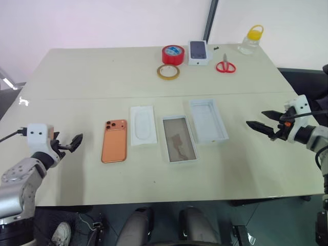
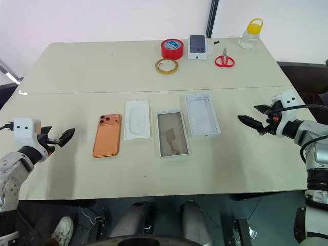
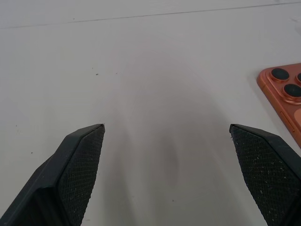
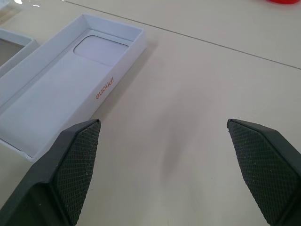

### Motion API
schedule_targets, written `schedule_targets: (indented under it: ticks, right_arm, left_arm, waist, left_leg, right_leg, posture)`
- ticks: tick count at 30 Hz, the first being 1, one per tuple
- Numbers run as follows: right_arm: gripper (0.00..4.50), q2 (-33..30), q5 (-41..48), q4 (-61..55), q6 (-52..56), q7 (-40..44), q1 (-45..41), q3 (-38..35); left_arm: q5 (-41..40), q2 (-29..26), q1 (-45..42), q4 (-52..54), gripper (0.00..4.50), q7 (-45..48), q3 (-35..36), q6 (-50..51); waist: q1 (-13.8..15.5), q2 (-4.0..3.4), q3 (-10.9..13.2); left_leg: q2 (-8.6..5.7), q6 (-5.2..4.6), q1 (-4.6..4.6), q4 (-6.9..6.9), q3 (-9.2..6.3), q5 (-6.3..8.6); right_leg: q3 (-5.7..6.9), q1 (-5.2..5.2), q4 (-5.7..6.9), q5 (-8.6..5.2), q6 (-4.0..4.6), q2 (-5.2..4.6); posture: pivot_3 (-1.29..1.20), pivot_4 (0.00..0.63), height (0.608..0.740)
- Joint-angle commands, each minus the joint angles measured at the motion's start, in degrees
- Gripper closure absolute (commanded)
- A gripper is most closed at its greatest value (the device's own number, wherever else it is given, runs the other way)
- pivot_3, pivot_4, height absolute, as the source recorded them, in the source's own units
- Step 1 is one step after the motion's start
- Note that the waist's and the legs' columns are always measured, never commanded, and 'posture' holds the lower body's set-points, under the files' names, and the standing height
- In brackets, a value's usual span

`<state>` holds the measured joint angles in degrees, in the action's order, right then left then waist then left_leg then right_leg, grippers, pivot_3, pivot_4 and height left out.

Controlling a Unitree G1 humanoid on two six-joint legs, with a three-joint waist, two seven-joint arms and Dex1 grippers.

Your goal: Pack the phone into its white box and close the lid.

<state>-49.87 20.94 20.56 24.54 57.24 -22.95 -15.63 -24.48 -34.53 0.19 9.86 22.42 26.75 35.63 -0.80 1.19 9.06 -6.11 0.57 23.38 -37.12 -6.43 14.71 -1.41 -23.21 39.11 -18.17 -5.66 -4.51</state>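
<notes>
Packing is unstarted: phone (image 1: pixel 114 141), box (image 1: pixel 179 139) and lid (image 1: pixel 208 121) lie apart on the surface, both hands released.

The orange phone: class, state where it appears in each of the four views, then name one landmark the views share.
Left eye view: phone lies left of centre, leftmost in the row.
Right eye view: same spot, beside the white insert.
Left wrist view: at the right edge, camera lenses visible.
Right wrist view: not in it.
Shared landmark: the table seam.
</notes>
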Motion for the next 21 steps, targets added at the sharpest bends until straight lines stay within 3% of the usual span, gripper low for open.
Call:
schedule_targets:
  ticks: [1, 9, 17, 21]
  right_arm:
    - [0.00, -0.5, 0.0, -0.5, -0.9, 0.4, -1.9, 0.2]
    - [0.00, 0.0, 0.5, -3.8, -0.2, 0.8, -2.3, 1.9]
    - [0.00, 2.1, 2.0, -14.0, 1.9, 0.4, -1.9, 4.0]
    - [0.00, 3.5, 1.7, -24.9, 2.7, -0.6, 1.1, 7.0]
  left_arm:
    - [-0.8, 0.3, -0.4, 2.6, 0.03, -0.6, 1.4, -0.1]
    - [-2.4, 2.0, -0.9, 6.5, 0.03, -1.9, 0.5, 2.7]
    - [-7.5, 7.0, -10.8, 10.5, 0.03, -6.4, -5.3, 13.9]
    - [-12.7, 14.2, -19.4, 11.4, 0.03, -10.8, -9.6, 22.9]
  waist:
    - [0.0, 0.00, 0.0]
    - [0.1, -0.01, 0.0]
    - [0.2, 0.00, 0.0]
    - [0.4, 0.01, 0.0]
  left_leg:
    - [0.00, 0.00, 0.00, 0.00, 0.00, 0.00]
    - [0.00, 0.01, 0.00, -0.01, 0.00, 0.00]
    - [-0.01, 0.03, 0.01, -0.06, -0.01, -0.02]
    - [-0.02, 0.22, 0.02, -0.08, -0.01, -0.13]
  right_leg:
    - [0.00, 0.00, 0.00, 0.00, 0.00, 0.00]
    - [0.01, 0.01, 0.00, 0.00, 0.00, 0.00]
    - [0.03, 0.03, 0.00, 0.00, 0.00, 0.00]
    - [0.03, 0.03, 0.00, 0.00, -0.01, 0.01]
  posture:
    - [0.00, 0.150, 0.740]
    - [0.00, 0.150, 0.740]
    - [0.00, 0.150, 0.740]
    - [0.00, 0.150, 0.740]
